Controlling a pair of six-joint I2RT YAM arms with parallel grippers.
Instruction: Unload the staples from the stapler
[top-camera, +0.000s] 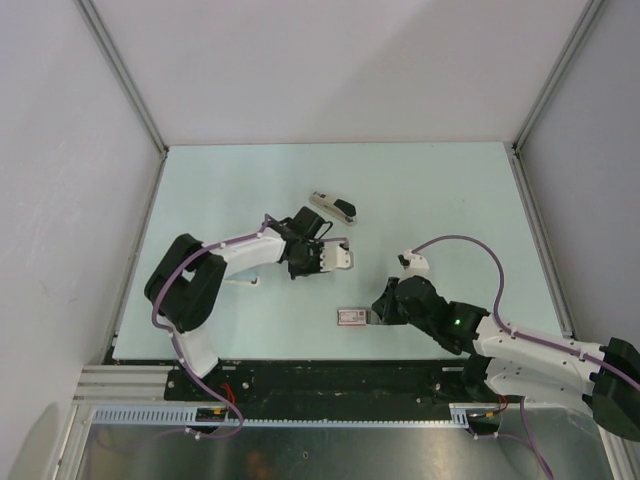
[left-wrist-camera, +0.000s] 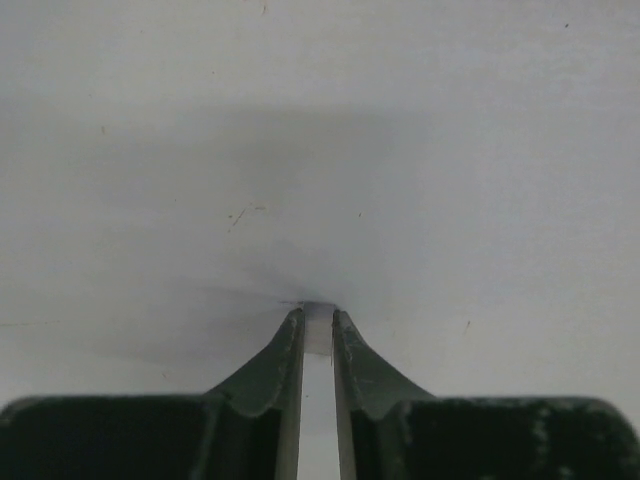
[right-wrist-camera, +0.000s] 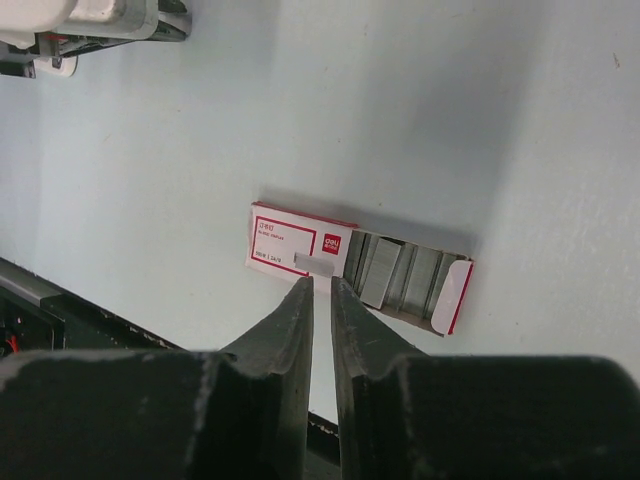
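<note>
The stapler (top-camera: 333, 208), pale beige with a black upper part, lies on the table beyond both arms, with no gripper on it. My left gripper (top-camera: 340, 258) is just in front of it, low over the table. Its jaws (left-wrist-camera: 318, 322) are nearly closed, pinching a small grey strip that looks like staples. My right gripper (top-camera: 373, 314) is at the right end of the staple box (top-camera: 350, 316). In the right wrist view its jaws (right-wrist-camera: 320, 280) are nearly closed with a short grey staple strip (right-wrist-camera: 318, 265) at the tips, above the box.
The red-and-white staple box (right-wrist-camera: 300, 240) lies open, with several grey staple strips (right-wrist-camera: 405, 275) in its tray. The table's near edge and a black rail (top-camera: 330, 375) run just in front of the box. A white and black part (right-wrist-camera: 95, 20) shows at the top left of the right wrist view.
</note>
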